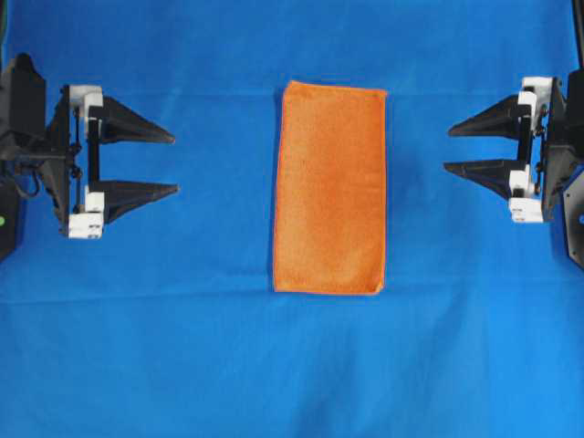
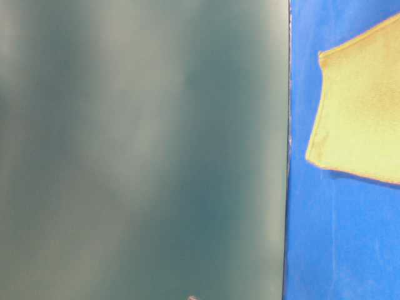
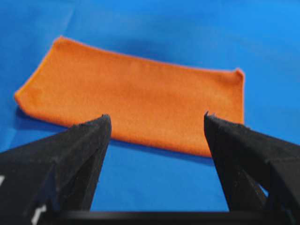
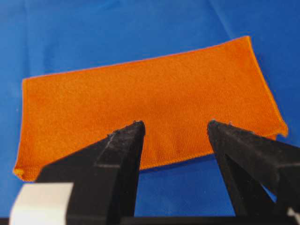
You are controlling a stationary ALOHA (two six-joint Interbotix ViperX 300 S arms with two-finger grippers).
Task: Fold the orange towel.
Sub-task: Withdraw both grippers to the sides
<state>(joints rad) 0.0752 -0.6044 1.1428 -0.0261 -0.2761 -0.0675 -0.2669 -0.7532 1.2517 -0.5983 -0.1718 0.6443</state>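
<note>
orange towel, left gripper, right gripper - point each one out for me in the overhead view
orange towel (image 1: 329,188): overhead view, middle of the cloth.
left gripper (image 1: 173,163): overhead view, the gap midway between its two fingertips.
right gripper (image 1: 448,149): overhead view, the gap midway between its two fingertips.

This looks like a robot test bench in a lab. A plain blue cloth (image 1: 182,365) covers the whole surface from edge to edge. Two black robot arms wait at its left edge (image 1: 27,146) and right edge (image 1: 561,146). A blank grey wall (image 2: 144,150) stands at one side.
</note>
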